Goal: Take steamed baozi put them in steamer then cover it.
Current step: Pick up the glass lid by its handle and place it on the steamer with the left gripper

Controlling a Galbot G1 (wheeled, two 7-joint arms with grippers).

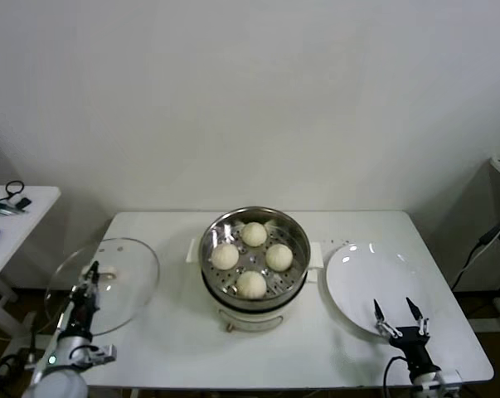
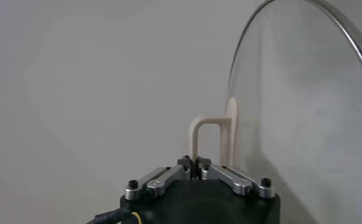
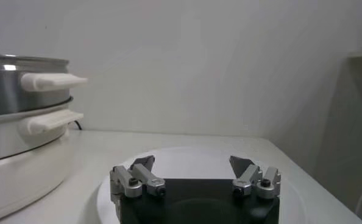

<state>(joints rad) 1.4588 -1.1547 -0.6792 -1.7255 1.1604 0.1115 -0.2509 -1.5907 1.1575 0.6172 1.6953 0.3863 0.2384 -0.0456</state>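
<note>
Left gripper [image 2: 197,163] is clamped on the lid's [image 1: 109,282] handle; carry it level over the steamer [image 1: 254,249], lowering squarely; right gripper [image 1: 401,322] waits, fingers apart

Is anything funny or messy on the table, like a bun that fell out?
Nothing stands out. All four baozi sit inside the steamer, none spilled. The left hand grips the cover by its handle, off to the side; the plate is bare.

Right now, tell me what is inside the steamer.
Four buns sit uncovered on the perforated bottom of the steamer. The pot base beneath is hidden. The left gripper holds the lid off to the side.
</note>
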